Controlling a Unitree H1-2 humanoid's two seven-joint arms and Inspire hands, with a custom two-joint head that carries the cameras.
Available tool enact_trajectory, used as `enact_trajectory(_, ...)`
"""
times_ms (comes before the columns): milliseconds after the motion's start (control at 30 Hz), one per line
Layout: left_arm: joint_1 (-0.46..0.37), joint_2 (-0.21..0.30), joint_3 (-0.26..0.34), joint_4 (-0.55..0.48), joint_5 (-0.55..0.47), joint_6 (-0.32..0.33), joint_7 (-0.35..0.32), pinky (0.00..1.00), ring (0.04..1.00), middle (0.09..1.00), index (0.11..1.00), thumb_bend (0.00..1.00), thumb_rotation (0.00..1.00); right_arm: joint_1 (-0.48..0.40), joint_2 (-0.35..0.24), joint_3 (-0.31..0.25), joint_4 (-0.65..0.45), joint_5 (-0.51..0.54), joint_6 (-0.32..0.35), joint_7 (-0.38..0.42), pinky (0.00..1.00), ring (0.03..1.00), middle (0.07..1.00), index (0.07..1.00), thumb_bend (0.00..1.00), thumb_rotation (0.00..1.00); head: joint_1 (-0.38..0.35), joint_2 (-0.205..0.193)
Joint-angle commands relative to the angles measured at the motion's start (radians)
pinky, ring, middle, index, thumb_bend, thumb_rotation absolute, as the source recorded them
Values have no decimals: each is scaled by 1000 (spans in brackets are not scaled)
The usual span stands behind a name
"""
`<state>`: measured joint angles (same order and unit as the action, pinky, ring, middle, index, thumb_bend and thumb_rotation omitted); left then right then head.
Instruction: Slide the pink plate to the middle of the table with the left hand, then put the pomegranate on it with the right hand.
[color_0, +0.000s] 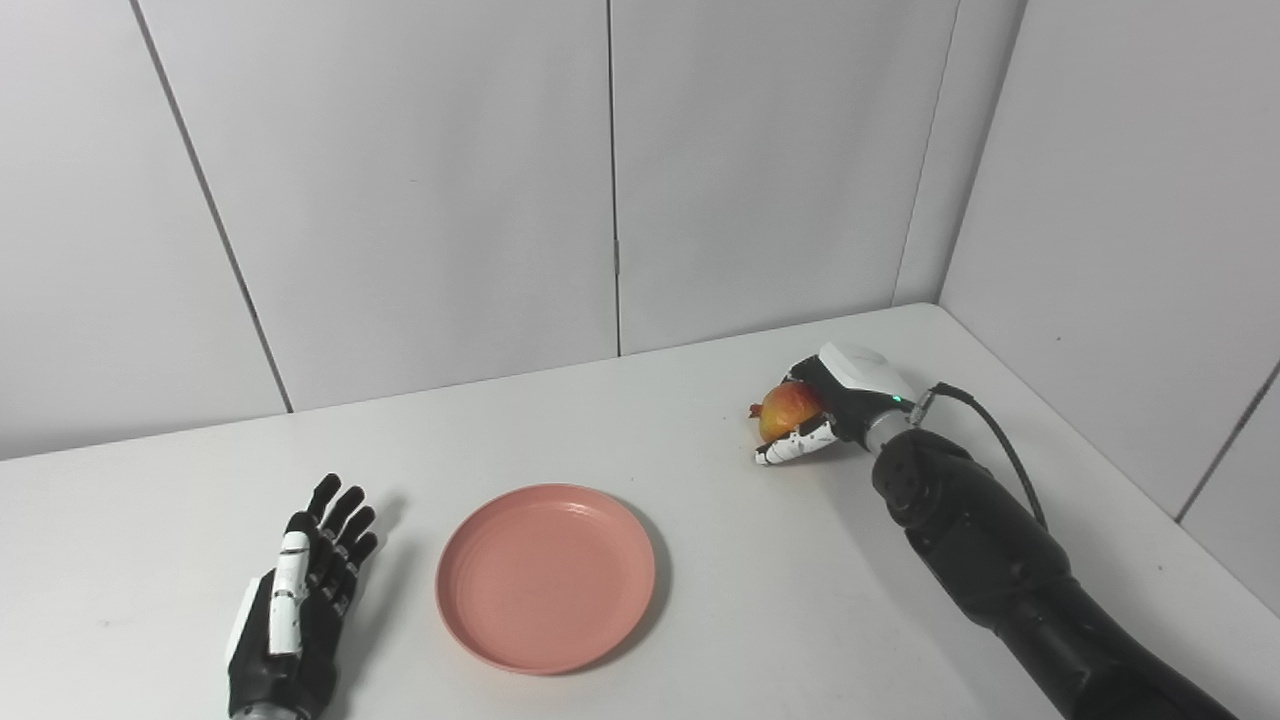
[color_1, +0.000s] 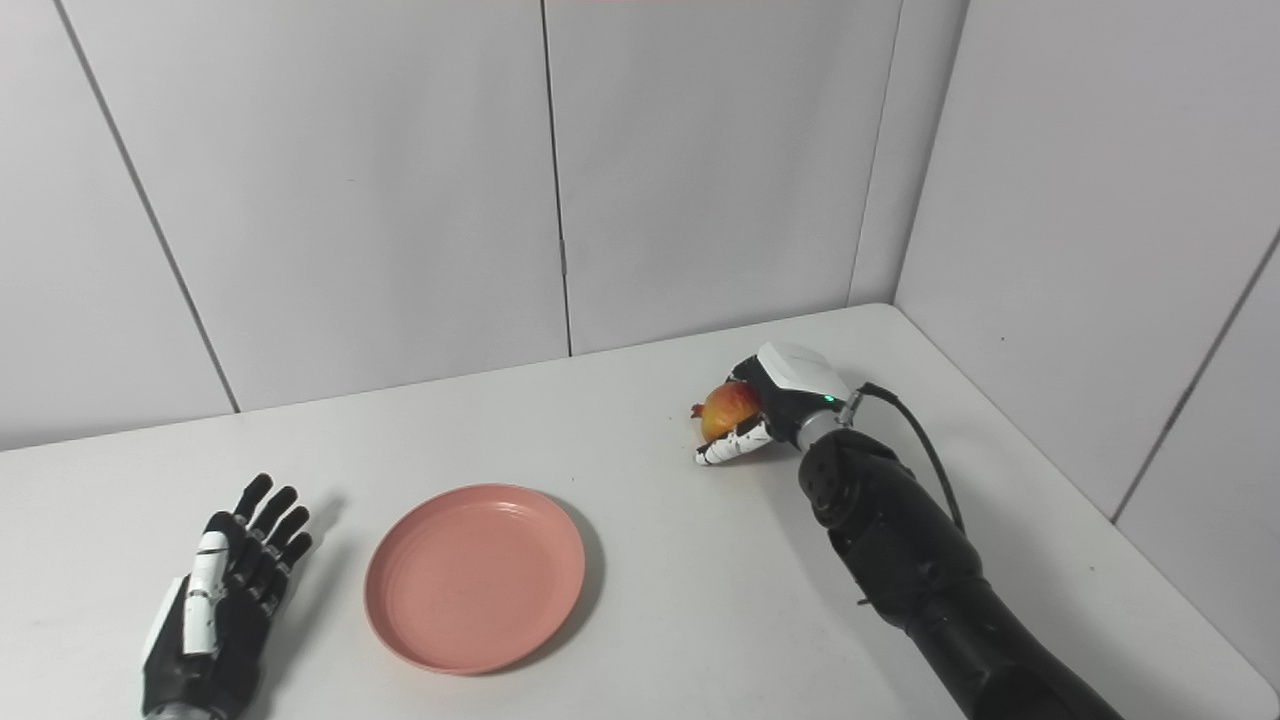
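Round pomegranate (color_0: 787, 409), glossy red-yellow skin, small crown pointing left, at rear right of matte white surface (color_0: 700, 620); whether touching it or lifted cannot be told. Gripped by right hand (color_0: 835, 405), white-shelled back uppermost, black fingers curled over the fruit, white-tipped thumb (color_0: 795, 447) beneath. Pink plate (color_0: 545, 576), shallow, circular, smooth with ringed rim, flat near the middle, well apart from the fruit. Left hand (color_0: 295, 600) just left of plate, open, fingers spread, resting on surface, holding nothing.
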<state>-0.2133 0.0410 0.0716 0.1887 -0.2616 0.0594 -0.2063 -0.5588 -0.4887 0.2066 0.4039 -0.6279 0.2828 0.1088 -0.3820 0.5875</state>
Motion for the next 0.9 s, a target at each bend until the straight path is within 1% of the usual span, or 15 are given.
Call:
enact_trajectory(0,12,-1,-6,26,7,38,13,962,949,950,938,386,1000,-51,-14,-22,-73,2,25,-3,284,361,450,473,340,337,1,1)
enact_trajectory(133,11,-7,-11,29,15,27,15,957,944,945,936,393,1000,-39,-15,-31,-174,18,43,35,321,404,476,515,336,371,9,-2)
enact_trajectory(200,11,-11,-14,30,20,26,19,955,941,943,935,394,1000,-37,-12,-29,-227,15,59,55,371,455,520,552,328,402,15,-2)
enact_trajectory(267,10,-14,-16,30,25,24,23,951,937,939,932,394,1000,-35,-6,-29,-277,15,64,65,289,360,436,461,336,323,22,-1)
enact_trajectory(367,9,-17,-22,29,39,22,31,944,935,938,931,398,1000,-34,2,-21,-354,9,77,83,207,270,356,392,343,300,30,-1)
enact_trajectory(400,10,-19,-25,28,46,22,35,939,932,936,927,399,1000,-35,7,-14,-389,3,91,97,257,335,414,456,344,315,37,0)
enact_trajectory(433,10,-21,-28,26,54,22,39,938,932,936,926,400,1000,-38,12,-6,-423,-7,109,112,270,351,428,471,344,318,40,0)
enact_trajectory(467,10,-23,-30,24,60,24,44,934,930,935,924,401,1000,-40,17,2,-449,-17,124,127,300,388,462,507,345,328,44,1)
enact_trajectory(500,10,-27,-32,22,65,24,50,927,927,932,920,400,1000,-41,21,10,-473,-25,132,138,305,394,468,518,347,330,55,1)
enact_trajectory(633,10,-36,-40,19,71,21,60,919,925,932,916,395,1000,-46,46,44,-553,-60,145,181,315,406,486,563,340,233,85,4)
enact_trajectory(700,9,-43,-42,17,76,26,70,913,922,929,913,398,1000,-47,62,55,-582,-63,138,199,325,416,493,567,335,223,99,6)
enact_trajectory(767,8,-50,-46,14,81,31,78,910,919,927,910,398,1000,-44,80,62,-600,-62,125,208,316,401,482,554,333,167,114,9)
enact_trajectory(800,8,-52,-47,14,83,32,80,913,921,928,912,394,1000,-43,88,65,-607,-63,121,210,302,386,476,553,329,179,114,9)
enact_trajectory(833,8,-55,-51,9,89,36,86,914,922,929,913,393,1000,-41,103,69,-611,-53,114,213,297,381,473,553,327,185,130,13)
enact_trajectory(867,9,-59,-54,6,93,39,92,914,920,929,913,392,1000,-39,115,76,-613,-51,104,213,240,312,403,464,331,175,139,15)
